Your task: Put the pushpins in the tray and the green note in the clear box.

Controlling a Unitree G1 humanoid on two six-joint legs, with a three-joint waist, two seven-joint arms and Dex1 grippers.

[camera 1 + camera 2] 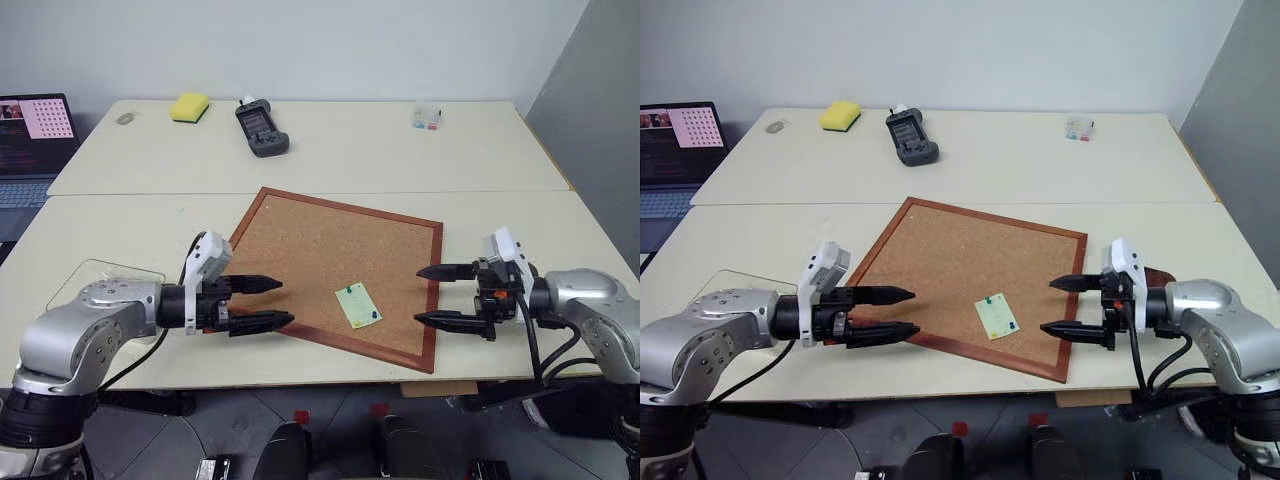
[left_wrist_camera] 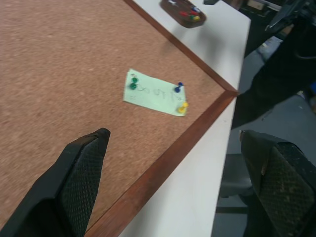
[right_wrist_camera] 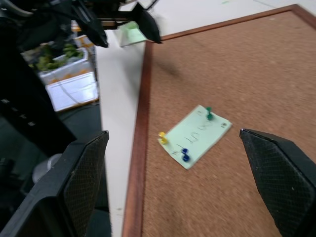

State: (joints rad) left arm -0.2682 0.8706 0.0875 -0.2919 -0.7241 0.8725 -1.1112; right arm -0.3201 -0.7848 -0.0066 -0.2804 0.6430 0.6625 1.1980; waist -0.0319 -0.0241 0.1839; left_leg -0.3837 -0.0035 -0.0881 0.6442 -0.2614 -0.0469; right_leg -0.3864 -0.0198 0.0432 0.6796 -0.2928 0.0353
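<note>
**Item: green note, pinned — nearer the right arm**

Green note [image 1: 358,305] lies flat on the cork board [image 1: 300,250], toward its near-right corner, held by a green pushpin [image 2: 133,85], a blue one [image 2: 178,88] and a yellow one. Long axis runs near-right to far-left. Right gripper [image 1: 445,295] and left gripper [image 1: 262,303] hover either side, fingers spread, empty — the right is closer. Tray [image 2: 183,12] sits on the desk beyond the board's right edge; clear box [image 1: 105,272] at near left.

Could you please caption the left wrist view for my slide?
Open left gripper faces the green note pinned to the corkboard.
</note>
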